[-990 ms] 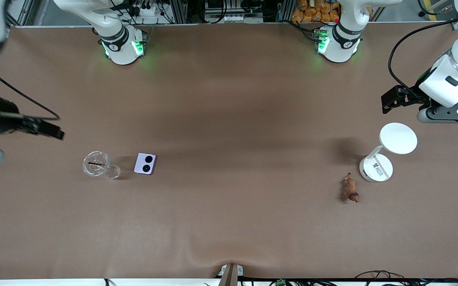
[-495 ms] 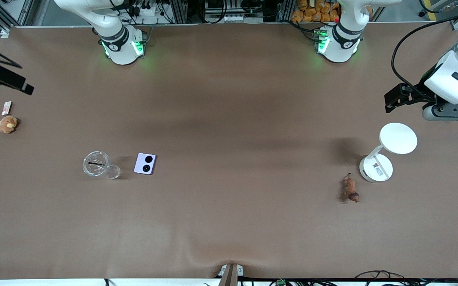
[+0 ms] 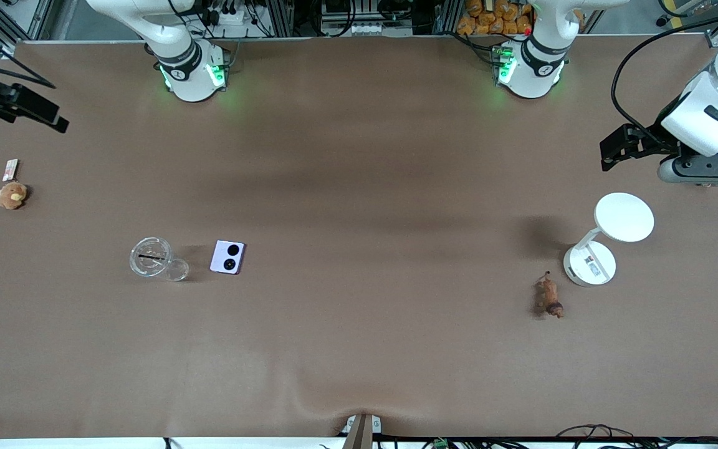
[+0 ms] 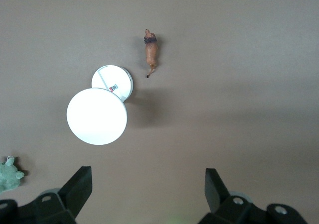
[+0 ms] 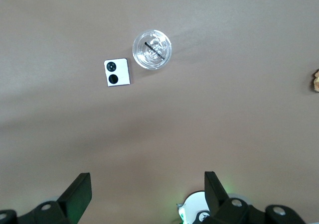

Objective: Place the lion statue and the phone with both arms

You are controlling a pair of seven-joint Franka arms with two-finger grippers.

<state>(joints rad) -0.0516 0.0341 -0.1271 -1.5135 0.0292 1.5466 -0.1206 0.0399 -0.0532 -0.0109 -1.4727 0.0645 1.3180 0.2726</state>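
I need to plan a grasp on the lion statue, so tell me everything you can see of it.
The lion statue is a tiny, elongated reddish-brown animal figurine with a darker head end and a thin tail. It looks hard and molded. It rests on the brown table, head end toward the front camera, tail end pointing to the white lamp, slightly nearer the camera than the lamp's base. Nothing touches it but the table.

No text, brand, number or sign could be read anywhere. A small label with red marking sat on the round base of the white lamp [image 3: 589,264] [image 4: 112,83], and a small card [image 3: 10,169] lay on the worktop, but their print was too small to make out.
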